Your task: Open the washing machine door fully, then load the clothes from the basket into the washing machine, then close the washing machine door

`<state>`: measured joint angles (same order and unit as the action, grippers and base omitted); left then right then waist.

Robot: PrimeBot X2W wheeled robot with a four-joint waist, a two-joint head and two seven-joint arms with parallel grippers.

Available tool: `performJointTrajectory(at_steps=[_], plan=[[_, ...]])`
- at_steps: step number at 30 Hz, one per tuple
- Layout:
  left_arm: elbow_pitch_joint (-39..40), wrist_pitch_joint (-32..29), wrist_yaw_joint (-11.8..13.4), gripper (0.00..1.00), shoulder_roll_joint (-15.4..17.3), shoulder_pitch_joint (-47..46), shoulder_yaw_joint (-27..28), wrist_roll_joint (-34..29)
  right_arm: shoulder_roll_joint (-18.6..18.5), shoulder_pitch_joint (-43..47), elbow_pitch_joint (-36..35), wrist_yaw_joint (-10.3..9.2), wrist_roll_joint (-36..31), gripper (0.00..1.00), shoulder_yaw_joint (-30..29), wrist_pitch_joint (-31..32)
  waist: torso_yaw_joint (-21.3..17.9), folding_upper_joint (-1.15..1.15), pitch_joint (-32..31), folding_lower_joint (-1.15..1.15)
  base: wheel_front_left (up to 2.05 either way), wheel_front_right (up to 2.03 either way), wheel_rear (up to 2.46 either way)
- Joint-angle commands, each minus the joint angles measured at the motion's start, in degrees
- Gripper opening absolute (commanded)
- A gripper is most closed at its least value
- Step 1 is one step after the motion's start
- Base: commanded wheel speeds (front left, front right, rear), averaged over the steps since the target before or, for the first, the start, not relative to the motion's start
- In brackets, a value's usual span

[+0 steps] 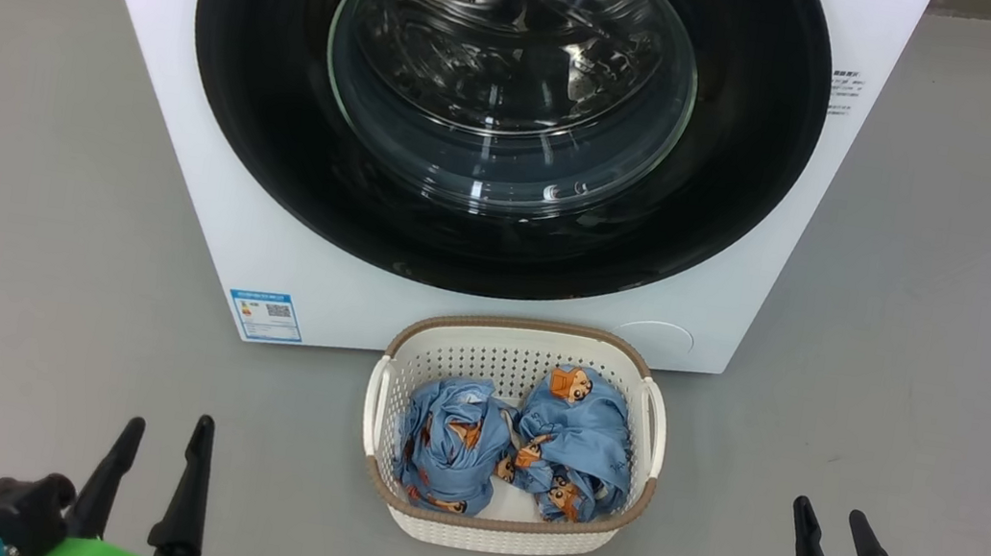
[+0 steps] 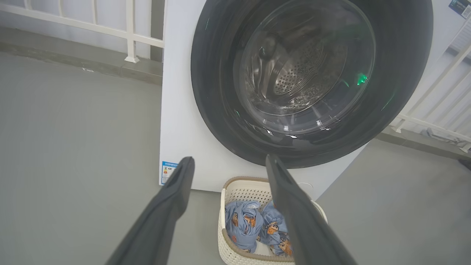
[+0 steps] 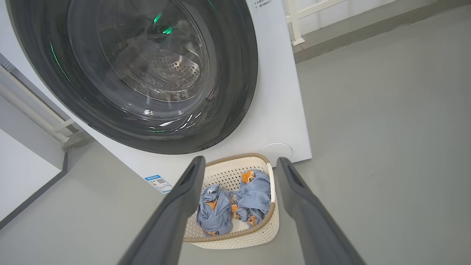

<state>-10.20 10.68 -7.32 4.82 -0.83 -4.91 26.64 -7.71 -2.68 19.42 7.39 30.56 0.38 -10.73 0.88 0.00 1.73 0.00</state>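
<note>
the door (image 1: 256,118) was seen shut flush on the washer (image 1: 171,174), its glass bowl bulging outward and the steel drum visible through it. no step of the task was judged begun. the basket (image 1: 498,533) had been set on the floor (image 1: 24,251) just in front of the washer, under the door's lower rim and slightly toward the right, presumably so that the load need only be lifted a short way up into the drum. the clothes (image 1: 454,437) were found in the basket as two bunched bundles, side by side and touching, below its brown rim.

the left gripper (image 1: 171,422) and the right gripper (image 1: 829,509) were held low at either side, well apart from basket and door. the fingers of each were spread wide and nothing was grasped. this was taken as a waiting posture, both pointed at the washer.

the black rim was seen to run nearly to the washer's side edges, so little white face was left beside it. no handle or hinge side could be made out. whether the swinging door would clear the basket's rim could not be told. bare floor was seen on both sides, giving wide room for the arms, and a railing (image 2: 128,33) stood well behind.
</note>
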Motion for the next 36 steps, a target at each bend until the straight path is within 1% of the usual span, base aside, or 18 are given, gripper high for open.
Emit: performJointTrajectory(at_steps=[1,22,30,36], plan=[[1.88,0.95,-0.14,1.0,1.37,-0.47,1.36,-2.03,-1.0,-2.23,-1.25,0.08,-2.27,1.0,1.34,-0.92,-0.04,0.0,0.06,0.0,0.0,0.0,0.0],[2.0,4.31,-0.17,1.0,2.2,-0.53,0.4,-13.8,-2.3,-2.35,-1.68,0.1,-14.14,1.0,1.11,-4.27,-0.16,0.0,0.5,0.0,0.0,0.0,0.0],[1.35,4.31,-0.17,1.0,2.2,-0.61,0.58,-13.95,-2.26,-2.34,-1.78,0.1,-14.07,1.0,0.73,-4.27,-0.3,0.0,0.33,0.0,0.0,0.0,0.0],[0.95,4.31,-0.17,1.0,2.25,-0.72,0.64,-15.74,-2.13,-2.26,-1.84,0.1,-14.06,1.0,0.53,-4.27,-0.37,0.0,0.15,0.0,0.12,0.12,-0.25]])
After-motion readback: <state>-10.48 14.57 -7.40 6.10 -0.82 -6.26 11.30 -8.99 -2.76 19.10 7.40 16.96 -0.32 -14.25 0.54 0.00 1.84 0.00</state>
